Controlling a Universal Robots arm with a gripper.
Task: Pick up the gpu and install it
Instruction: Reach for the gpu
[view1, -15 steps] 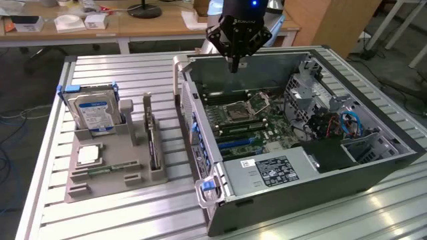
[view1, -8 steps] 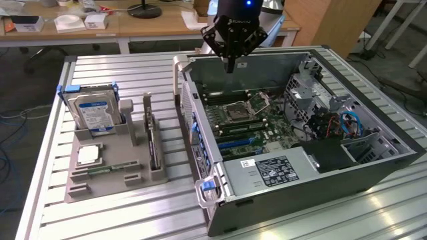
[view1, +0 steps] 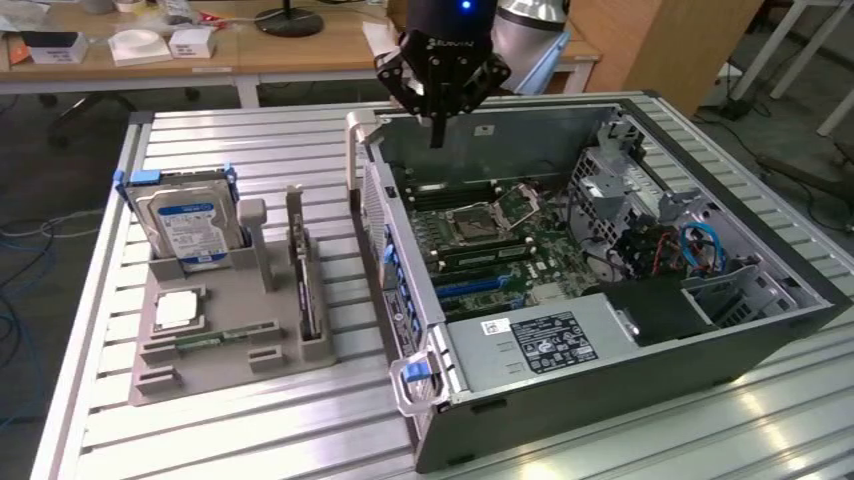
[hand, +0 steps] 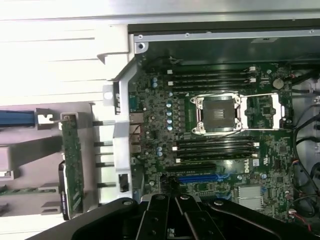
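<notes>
The gripper (view1: 437, 138), jaws closed and empty, is hovering at the exterior view's upper centre over the case (view1: 667, 380). The gpu (view1: 306, 300) is standing edgewise in the holder (view1: 214, 375) at lower left, presenting its edge for grasping.

Pretty bright, even overhead room light here. The slatted metal table (view1: 747, 430) throws streaky glare at the exterior view's near right, and in the wrist view it blows out almost white. Inside the open computer case (view1: 641, 375) it's noticeably dimmer, with dark shadowy pockets. The gripper (view1: 437, 140) just reads as flat black.
</notes>
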